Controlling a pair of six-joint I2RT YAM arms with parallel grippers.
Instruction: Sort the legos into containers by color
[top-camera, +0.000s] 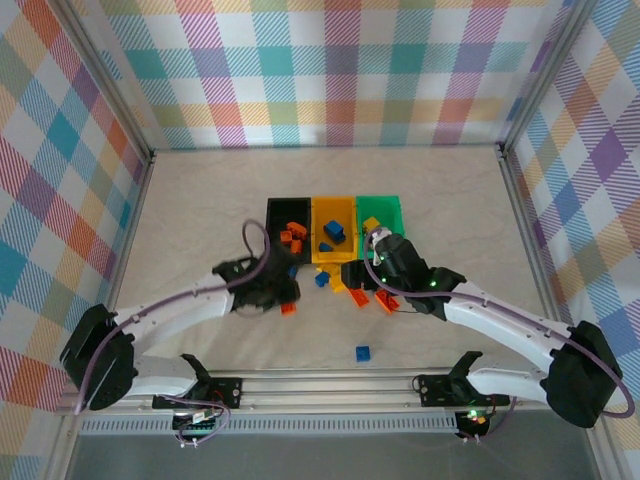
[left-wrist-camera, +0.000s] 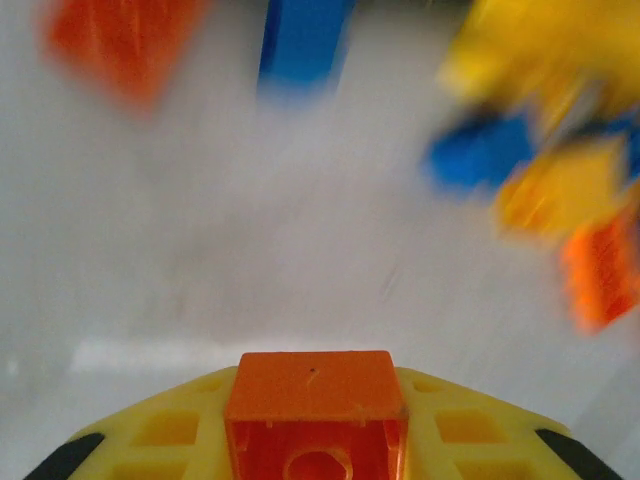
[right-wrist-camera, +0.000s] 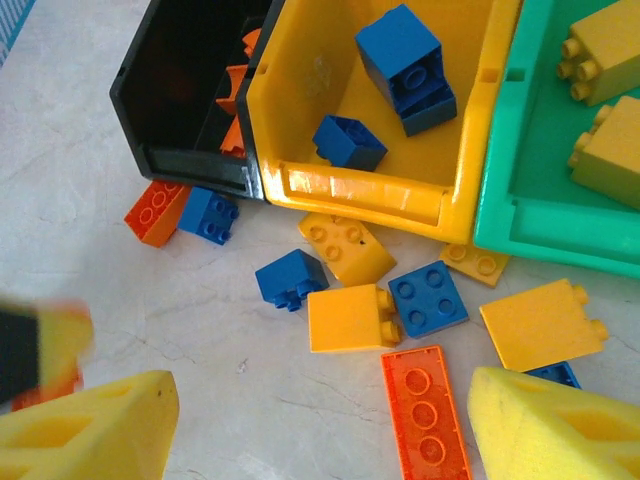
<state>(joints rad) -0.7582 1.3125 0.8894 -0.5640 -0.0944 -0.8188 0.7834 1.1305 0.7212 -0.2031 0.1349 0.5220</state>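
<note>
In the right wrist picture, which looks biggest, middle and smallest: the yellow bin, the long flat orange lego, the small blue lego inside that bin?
1. yellow bin
2. long flat orange lego; it lies nearer the camera, so its lead is unsure
3. small blue lego

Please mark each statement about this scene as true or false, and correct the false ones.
1. The yellow-orange bin holds blue bricks. True.
2. The green bin holds orange bricks. False: it holds yellow bricks.
3. The left gripper is closed on an orange brick. True.
4. The right gripper is shut on a blue brick. False: it is open, with nothing between its fingers, above loose bricks.
5. A lone blue brick lies on the table, apart from the others and nearer the arm bases. True.
</note>
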